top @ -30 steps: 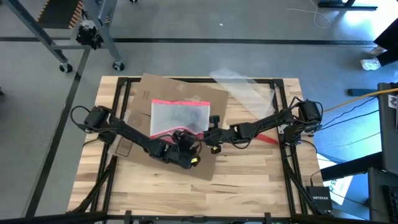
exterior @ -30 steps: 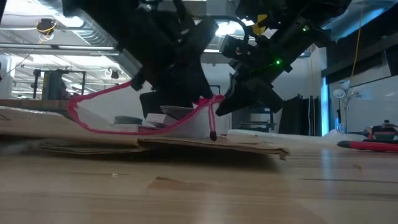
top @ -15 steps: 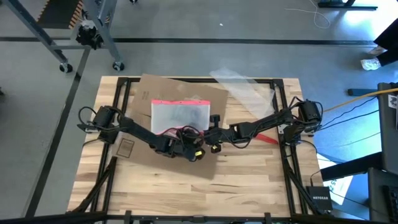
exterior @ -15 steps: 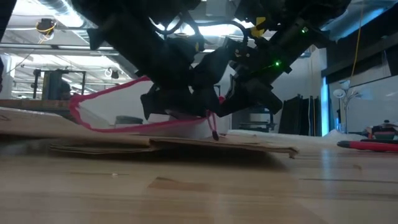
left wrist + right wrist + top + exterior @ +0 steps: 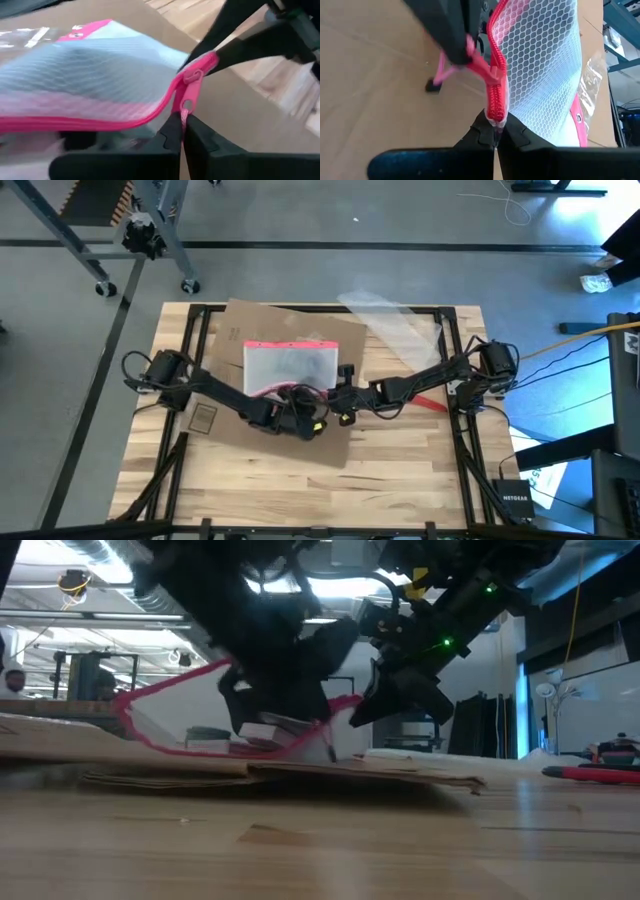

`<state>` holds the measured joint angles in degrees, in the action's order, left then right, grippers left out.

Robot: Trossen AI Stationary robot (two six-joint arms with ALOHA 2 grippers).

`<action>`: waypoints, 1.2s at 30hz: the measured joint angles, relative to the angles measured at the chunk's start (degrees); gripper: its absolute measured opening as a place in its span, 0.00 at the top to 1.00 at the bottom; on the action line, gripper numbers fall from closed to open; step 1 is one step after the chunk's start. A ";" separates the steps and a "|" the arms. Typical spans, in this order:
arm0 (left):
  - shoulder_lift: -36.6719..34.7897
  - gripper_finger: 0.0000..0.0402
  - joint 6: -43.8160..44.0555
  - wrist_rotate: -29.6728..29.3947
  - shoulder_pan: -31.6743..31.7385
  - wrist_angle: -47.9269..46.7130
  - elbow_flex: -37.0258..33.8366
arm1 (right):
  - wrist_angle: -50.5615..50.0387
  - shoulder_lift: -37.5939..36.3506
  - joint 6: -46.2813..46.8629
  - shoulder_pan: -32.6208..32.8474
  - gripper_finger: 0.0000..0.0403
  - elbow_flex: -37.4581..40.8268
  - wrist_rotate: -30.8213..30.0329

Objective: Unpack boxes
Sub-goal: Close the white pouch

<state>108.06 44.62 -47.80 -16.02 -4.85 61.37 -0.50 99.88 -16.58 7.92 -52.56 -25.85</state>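
Both grippers pinch the pouch on the cardboard box (image 5: 262, 330).

Left gripper (image 5: 181, 131) clamps the pink zipper pull (image 5: 189, 94); right gripper (image 5: 495, 132) clamps the pouch (image 5: 290, 364) zip edge.

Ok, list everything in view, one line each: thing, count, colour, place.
cardboard box: one, brown, flattened on the table's middle and far side.
pouch: one, clear mesh with pink zip edge, lying on the cardboard box.
plastic sheet: one, clear, far right of the table.
red tool: one, near the right arm's base.
table: one, light wood.
left end effector: shut on the pouch's zip pull.
right end effector: shut on the pouch's zip edge.
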 joint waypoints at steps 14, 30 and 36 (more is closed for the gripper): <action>-6.30 1.00 14.02 2.12 -5.64 -35.88 4.76 | -2.40 -0.13 -1.74 0.07 1.00 -0.20 -0.31; -10.22 1.00 19.67 5.08 -10.98 -50.82 5.00 | -7.35 -5.56 -1.77 0.09 1.00 -0.09 0.02; -11.37 1.00 20.28 5.83 -11.93 -53.55 5.01 | -11.51 -9.34 -1.75 0.02 1.00 -0.07 0.07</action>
<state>96.70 64.90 -41.97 -27.95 -58.40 66.38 -12.02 90.54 -18.34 7.94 -52.62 -25.78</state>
